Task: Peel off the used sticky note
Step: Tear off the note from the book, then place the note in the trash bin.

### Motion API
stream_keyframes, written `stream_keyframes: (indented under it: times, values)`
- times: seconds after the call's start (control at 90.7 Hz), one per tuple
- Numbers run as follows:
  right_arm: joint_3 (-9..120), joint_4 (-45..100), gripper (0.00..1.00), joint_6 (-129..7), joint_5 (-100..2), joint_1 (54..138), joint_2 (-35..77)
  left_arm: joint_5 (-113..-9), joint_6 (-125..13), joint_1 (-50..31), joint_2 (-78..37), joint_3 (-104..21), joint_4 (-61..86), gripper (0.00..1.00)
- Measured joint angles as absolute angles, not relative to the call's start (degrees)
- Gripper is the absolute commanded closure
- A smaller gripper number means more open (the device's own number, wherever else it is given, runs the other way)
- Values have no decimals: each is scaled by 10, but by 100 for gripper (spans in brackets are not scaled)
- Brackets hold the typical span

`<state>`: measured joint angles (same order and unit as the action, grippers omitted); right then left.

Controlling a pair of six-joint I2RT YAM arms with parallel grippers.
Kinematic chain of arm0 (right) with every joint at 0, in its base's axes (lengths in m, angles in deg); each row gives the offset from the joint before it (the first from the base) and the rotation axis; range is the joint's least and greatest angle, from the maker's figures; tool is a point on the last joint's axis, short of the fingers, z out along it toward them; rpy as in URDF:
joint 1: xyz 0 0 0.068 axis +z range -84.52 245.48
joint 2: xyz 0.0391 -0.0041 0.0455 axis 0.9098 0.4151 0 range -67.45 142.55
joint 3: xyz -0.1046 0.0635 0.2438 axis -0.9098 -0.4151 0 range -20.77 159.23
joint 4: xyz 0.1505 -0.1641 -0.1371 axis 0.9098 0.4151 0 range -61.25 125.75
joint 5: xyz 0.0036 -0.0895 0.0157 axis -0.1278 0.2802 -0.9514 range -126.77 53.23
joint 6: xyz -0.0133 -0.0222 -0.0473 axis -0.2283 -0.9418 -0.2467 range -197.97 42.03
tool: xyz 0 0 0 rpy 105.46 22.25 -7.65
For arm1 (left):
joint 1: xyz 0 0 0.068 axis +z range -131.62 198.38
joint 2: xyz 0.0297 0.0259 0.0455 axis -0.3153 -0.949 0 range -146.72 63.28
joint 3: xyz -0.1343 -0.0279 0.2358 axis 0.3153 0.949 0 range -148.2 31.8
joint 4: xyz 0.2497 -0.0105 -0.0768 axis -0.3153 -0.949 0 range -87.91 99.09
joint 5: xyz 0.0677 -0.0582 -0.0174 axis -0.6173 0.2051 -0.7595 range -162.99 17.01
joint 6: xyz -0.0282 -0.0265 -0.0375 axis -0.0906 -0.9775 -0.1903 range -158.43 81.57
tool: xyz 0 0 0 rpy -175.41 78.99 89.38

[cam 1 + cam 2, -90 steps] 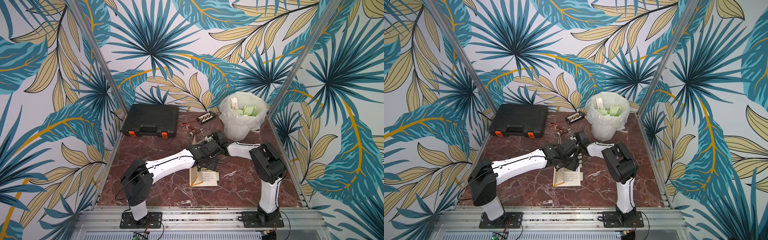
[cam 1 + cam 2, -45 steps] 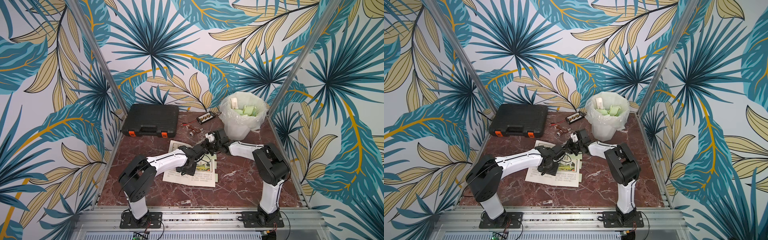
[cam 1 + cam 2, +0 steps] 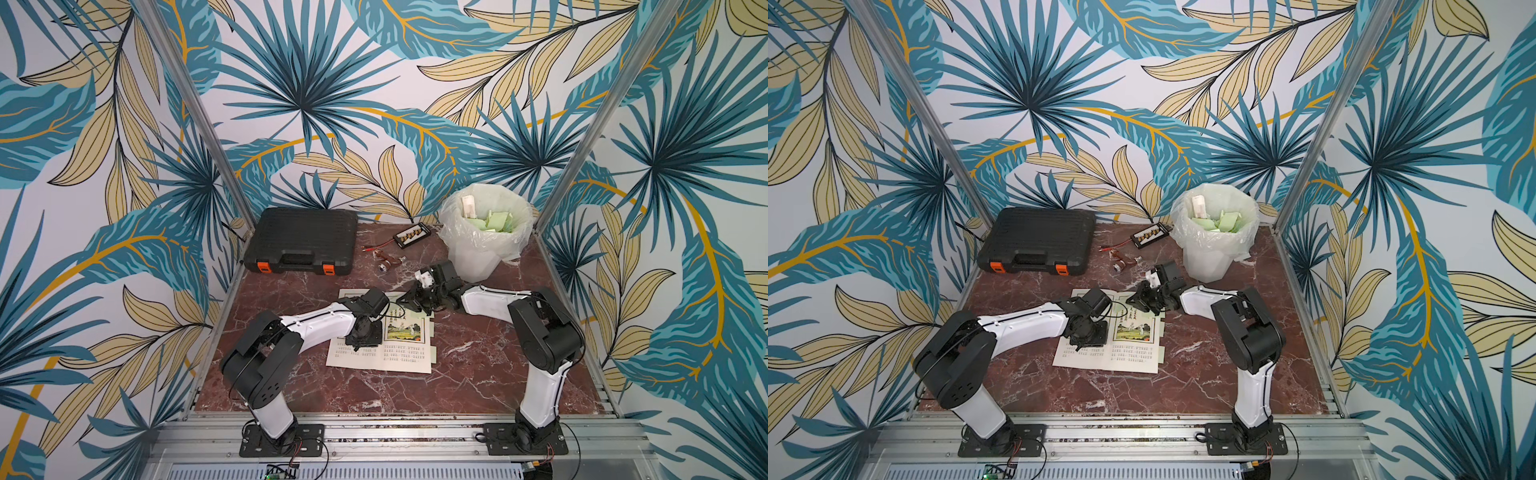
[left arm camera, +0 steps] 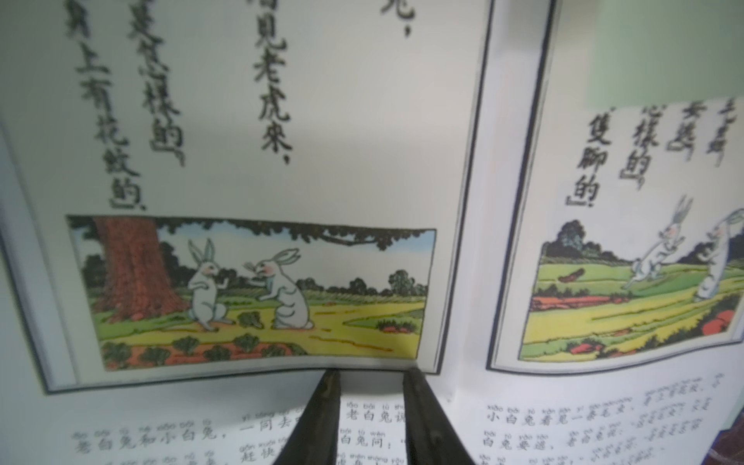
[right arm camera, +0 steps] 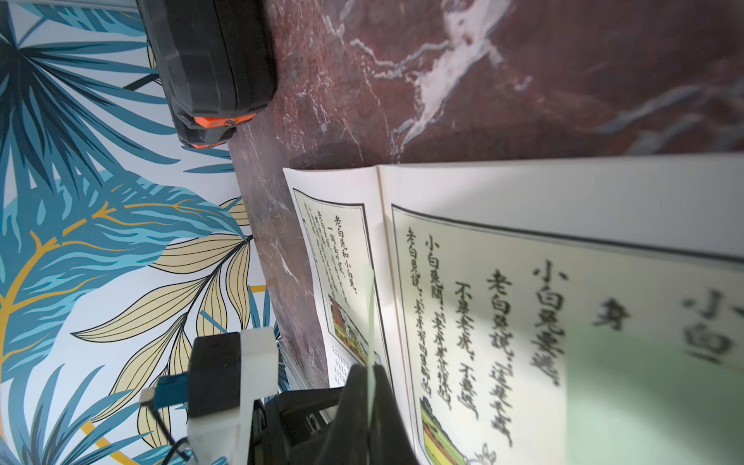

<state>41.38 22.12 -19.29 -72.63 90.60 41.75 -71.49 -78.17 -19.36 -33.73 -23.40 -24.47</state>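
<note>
Left wrist view: left gripper set low over the left page of the open picture book, fingers parted by a narrow gap, printed text showing between them, nothing grasped. Tips at the lower border of the rabbit illustration; contact with the paper not determinable. Pale-green sticky note stuck at the head of the right page, covering the start of the text columns.

Right wrist view: right gripper clenched on a thin green slip, seen edge-on and reaching out past the fingertips. Sticky note blurred, over the near page. Cannot tell whether slip and note are one sheet.

Both top views: book lying flat on the marble table, left gripper near the spine, right gripper at the book's far edge, over the right page. Lined bin holding green paper scraps at the far right, apart from the book. Black tool case at the far left.
</note>
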Motion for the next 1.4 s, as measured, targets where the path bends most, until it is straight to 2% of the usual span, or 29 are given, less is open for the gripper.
stream_keyframes:
  times: [0.242,0.496,0.683,0.97,1.157,1.245,1.4]
  values:
    - [417,297,100,-237,-728,831,296,-714,-785,-193,-336,-227,-213,72]
    - [622,460,100,-332,-714,807,215,-708,-775,-192,-339,-227,-201,73]
    - [790,539,100,-366,-684,752,228,-706,-771,-192,-340,-227,-196,73]
    - [980,686,98,-428,-587,690,360,-714,-768,-199,-328,-210,-176,73]
    - [1046,793,76,-492,-488,685,419,-746,-771,-220,-323,-201,-166,73]
    - [1069,828,60,-512,-461,685,426,-749,-772,-227,-323,-202,-164,72]
    - [1122,873,45,-543,-433,685,428,-738,-768,-230,-323,-213,-180,70]
